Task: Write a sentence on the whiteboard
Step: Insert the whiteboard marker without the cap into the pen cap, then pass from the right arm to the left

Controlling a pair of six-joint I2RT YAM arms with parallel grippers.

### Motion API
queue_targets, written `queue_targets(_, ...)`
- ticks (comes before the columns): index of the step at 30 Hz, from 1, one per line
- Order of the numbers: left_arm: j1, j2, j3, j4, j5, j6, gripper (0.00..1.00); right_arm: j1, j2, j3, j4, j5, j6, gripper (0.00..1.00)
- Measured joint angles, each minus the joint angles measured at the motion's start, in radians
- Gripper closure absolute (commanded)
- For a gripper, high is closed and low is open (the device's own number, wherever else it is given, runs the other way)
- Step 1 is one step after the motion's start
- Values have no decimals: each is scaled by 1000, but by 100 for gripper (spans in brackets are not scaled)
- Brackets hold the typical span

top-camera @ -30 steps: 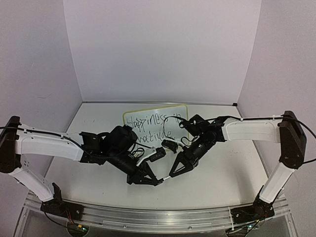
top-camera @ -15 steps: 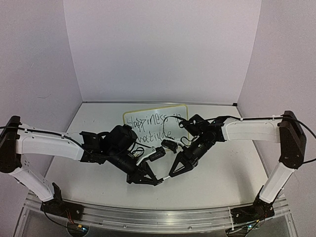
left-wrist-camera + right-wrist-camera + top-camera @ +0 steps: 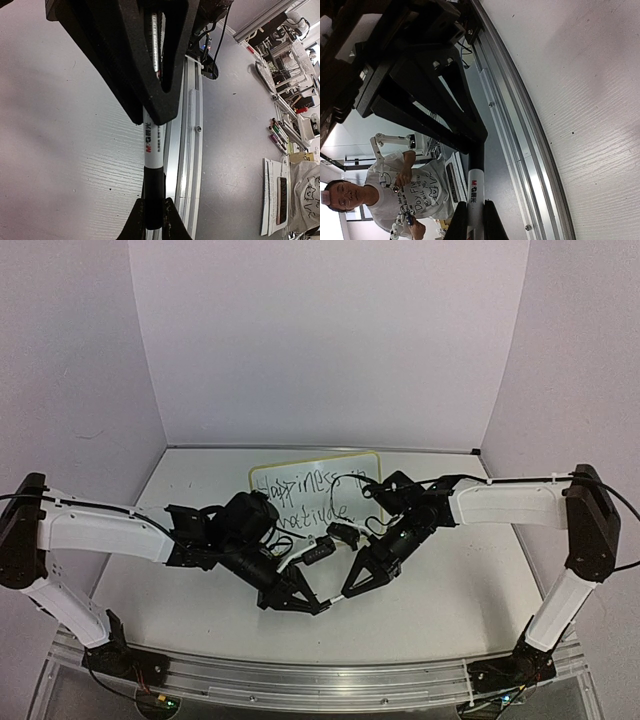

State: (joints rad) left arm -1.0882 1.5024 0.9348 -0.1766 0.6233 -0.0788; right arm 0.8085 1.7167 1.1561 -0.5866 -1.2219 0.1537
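Found left hand [image 3: 154, 222] clamped shut on smooth black cap [image 3: 154, 187], right hand [image 3: 473, 222] likewise gripping cylindrical white marker barrel [image 3: 475, 194]

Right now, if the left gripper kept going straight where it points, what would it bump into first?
The right gripper. Both are shut on the same marker, tip to tip, so the left gripper would probably slide along the marker straight into the right one's jaws.
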Motion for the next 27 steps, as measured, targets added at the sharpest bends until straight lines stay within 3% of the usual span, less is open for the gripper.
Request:
queue_targets(4, 3, 0, 0, 3, -2, 4, 72, 0, 0, 0, 9, 4, 3, 100)
queue_targets(7, 6, -4, 21, 105, -31, 10, 63, 34, -1, 0, 63, -6, 4, 100)
queue_targets(14, 17, -51, 45, 184, -77, 29, 53, 78, -2, 0, 99, -25, 7, 100)
queue_targets(27, 17, -142, -24, 95, -104, 26, 41, 43, -39, 0, 106, -17, 9, 100)
